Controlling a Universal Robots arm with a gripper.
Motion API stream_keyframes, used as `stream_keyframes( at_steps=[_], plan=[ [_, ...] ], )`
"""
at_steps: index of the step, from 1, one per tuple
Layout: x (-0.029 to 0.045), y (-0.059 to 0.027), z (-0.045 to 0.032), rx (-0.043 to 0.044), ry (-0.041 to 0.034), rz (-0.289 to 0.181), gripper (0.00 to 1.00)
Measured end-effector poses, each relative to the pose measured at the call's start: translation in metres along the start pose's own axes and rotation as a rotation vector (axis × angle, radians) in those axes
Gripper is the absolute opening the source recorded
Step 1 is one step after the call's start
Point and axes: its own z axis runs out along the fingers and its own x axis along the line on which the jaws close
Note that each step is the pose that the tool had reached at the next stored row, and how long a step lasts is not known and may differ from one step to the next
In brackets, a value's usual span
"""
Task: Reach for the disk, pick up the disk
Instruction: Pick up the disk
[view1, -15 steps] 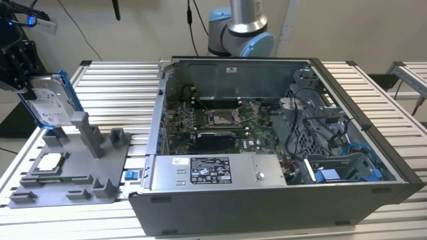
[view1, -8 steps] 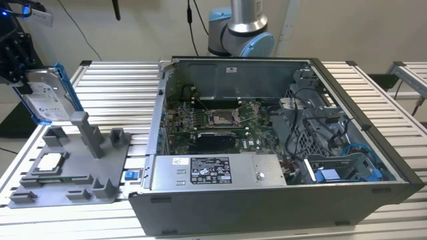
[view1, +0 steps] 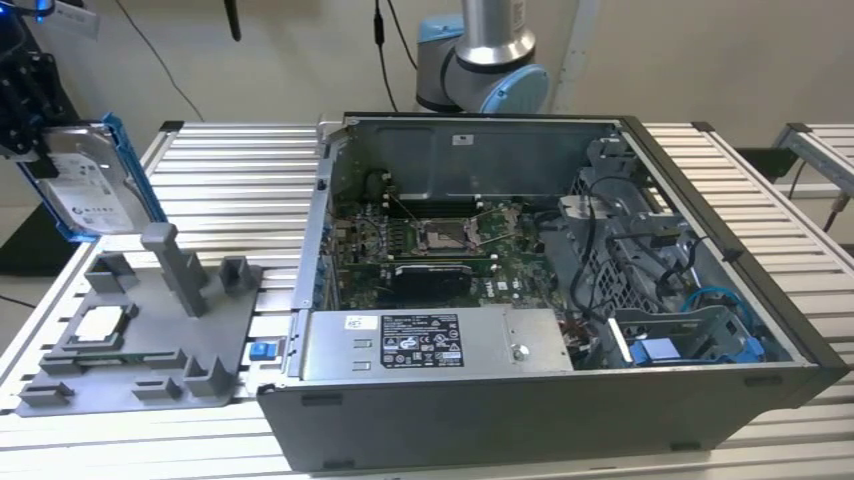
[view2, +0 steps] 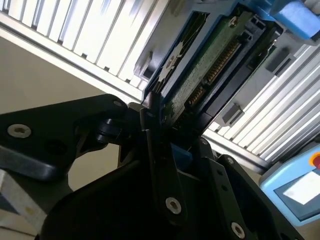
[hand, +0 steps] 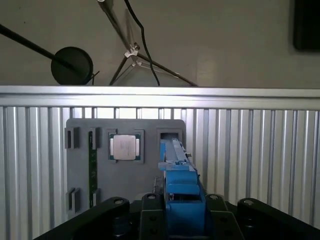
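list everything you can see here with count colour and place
disk: one, silver-grey with blue bracket, held up above the fixture, exterior view's left
fixture: one, grey, on the table beside the case
processor chip: one, silver, seated in the fixture
circuit strip: one, green, slotted in the fixture
computer case: one, dark grey, lid off, mid-table
power-supply box: one, grey with sticker, inside the case
table: one, silver slats, under everything
arm: one, silver and light blue, behind the case
pincer: one, black, shut on the disk

Exterior view: gripper (view1: 27, 135) partly cut off at exterior view's left edge, arm (view1: 487, 50) cropped. Second wrist view: disk (view2: 200, 70) runs past pic edge.
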Motion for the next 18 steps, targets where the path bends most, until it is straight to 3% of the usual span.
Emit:
stream_keyframes(
  at_steps=[18],
  plan=[
    [-0.0005,0.0005,-0.0308,-0.0001,0.0001,0.0,0.0]
  ],
)
